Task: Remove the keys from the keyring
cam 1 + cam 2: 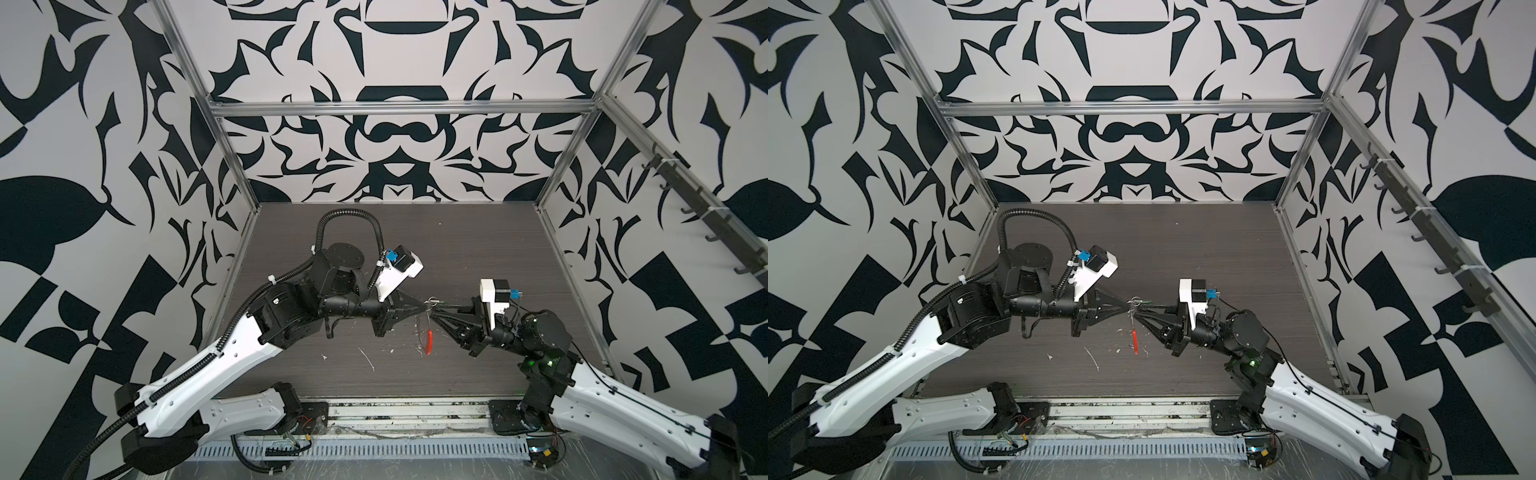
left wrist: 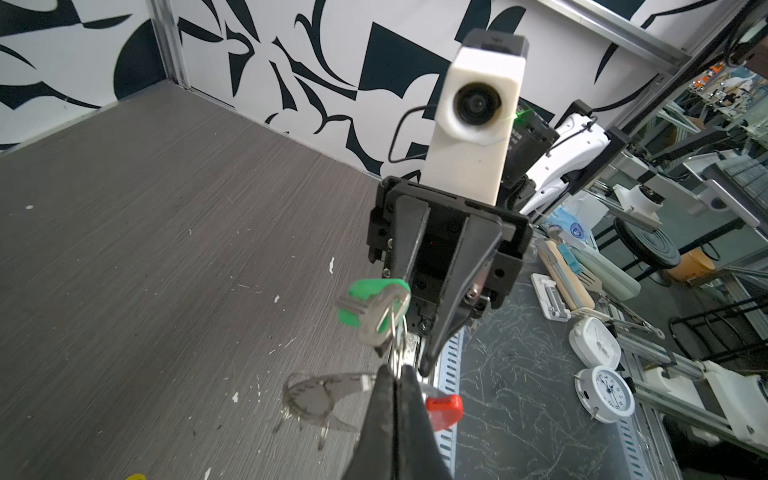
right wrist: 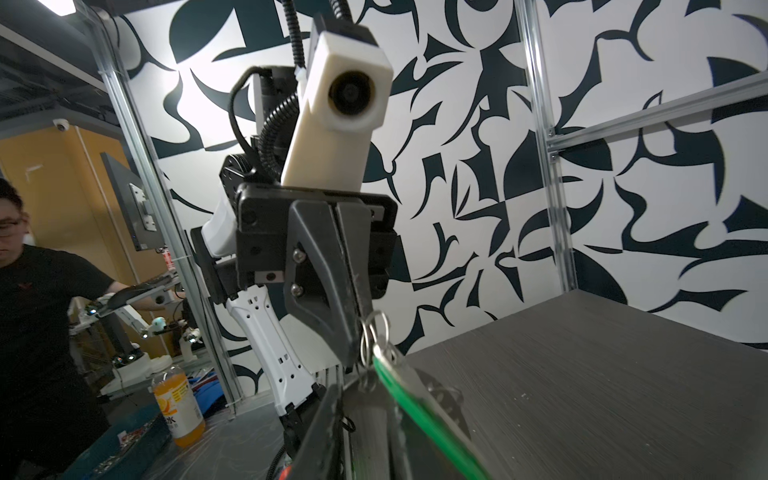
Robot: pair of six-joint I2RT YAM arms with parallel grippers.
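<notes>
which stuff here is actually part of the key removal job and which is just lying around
Job: keyring with red sleeve; green-tagged key; left gripper, shut on the keyring; right gripper, open.

Lying about: white scraps; alarm clocks; orange drink bottle.

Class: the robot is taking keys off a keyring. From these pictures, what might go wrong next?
1. The right gripper has its jaws apart beside the green-tagged key; the key looks ungripped and may swing out of reach.
2. The left gripper pinches only the thin keyring wire, with the red sleeve dangling below; the ring may twist or slip out.
3. The two grippers nearly meet in mid-air and might collide.
</notes>
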